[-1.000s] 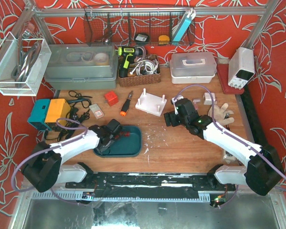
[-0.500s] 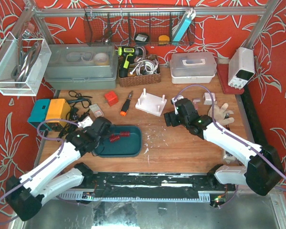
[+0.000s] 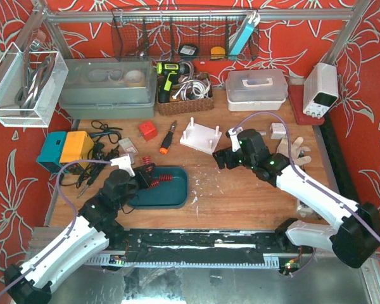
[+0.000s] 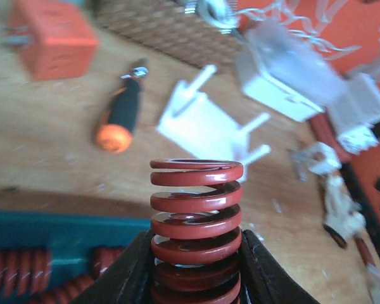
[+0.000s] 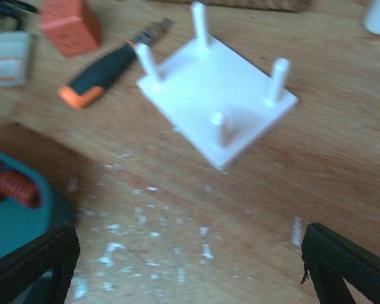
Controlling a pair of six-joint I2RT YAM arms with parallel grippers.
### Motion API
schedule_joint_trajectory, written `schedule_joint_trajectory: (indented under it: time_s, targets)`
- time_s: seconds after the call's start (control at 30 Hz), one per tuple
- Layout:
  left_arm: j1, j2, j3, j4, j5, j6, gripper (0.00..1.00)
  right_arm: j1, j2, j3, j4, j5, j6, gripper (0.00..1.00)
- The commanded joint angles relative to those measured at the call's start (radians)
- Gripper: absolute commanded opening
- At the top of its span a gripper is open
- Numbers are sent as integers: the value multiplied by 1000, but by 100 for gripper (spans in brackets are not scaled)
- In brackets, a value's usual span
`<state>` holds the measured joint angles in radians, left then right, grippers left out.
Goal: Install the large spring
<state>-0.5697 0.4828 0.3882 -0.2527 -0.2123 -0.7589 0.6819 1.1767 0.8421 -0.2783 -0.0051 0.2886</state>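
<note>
Leftward first: my left claw (image 3: 141,178) is clamped on the large spring (image 4: 196,212), which pokes out past my fingertips above the left end of the teal tray (image 3: 175,195). Other springs (image 4: 25,263) lie inside the tray. Bare wood runs from its right edge to the white peg base (image 3: 201,137). My right claw (image 3: 223,158) hangs just beside that base, jaws wide apart.

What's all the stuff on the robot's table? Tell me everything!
large spring: one, red, in the left gripper
other springs: at least two, red, in the tray
tray: one, teal, front left
peg base: one, white, table middle
screwdriver: one, black and orange, left of peg base
cube: one, red, left of screwdriver
lidded box: one, white, back right
glove: one, pale, right side
left gripper: one, black, shut on large spring
right gripper: one, black, open
</note>
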Motion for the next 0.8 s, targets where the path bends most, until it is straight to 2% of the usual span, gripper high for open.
schedule_joint_trajectory:
  time_s: [0.0,0.33,0.4,0.5,0.77]
  targets:
    - [-8,-51,-100,431,221,232,0,17,-56,69,-39,-221,56,95]
    - [-101,131,-240,854,284,556,0,126,-24,194,-95,-425,58,82]
    - [-132,178,-261,935,342,644,0,155,2,222,-100,-453,67,81]
    - [-180,234,-285,1041,347,744,0,192,37,260,-130,-473,58,81]
    - [-227,354,-284,1181,406,857,0,253,137,312,-171,-456,43,79]
